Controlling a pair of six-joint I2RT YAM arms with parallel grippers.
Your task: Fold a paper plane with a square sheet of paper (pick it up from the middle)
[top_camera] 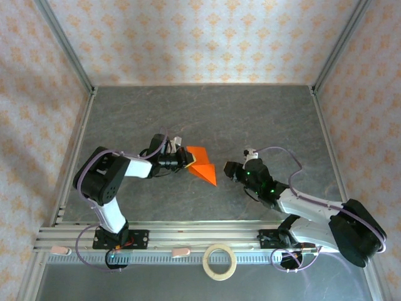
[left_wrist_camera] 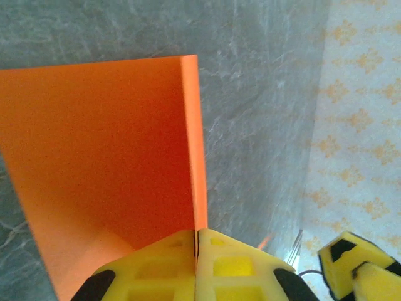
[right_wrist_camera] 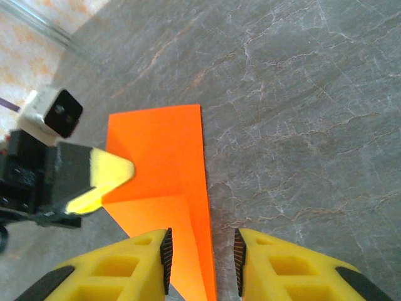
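Top view: the orange paper plane (top_camera: 202, 164) lies in the middle of the table (top_camera: 250, 113), with the left gripper (top_camera: 185, 158) at its left edge, the right gripper (top_camera: 229, 170) just beside its pointed end, and a tape ring (top_camera: 220, 261) down by the near rail. Left wrist view: left jaws pressed together, pinching the edge of the paper. Right wrist view: right jaws partly apart, the narrow end of the paper seen in the gap between them, not clamped, nothing held
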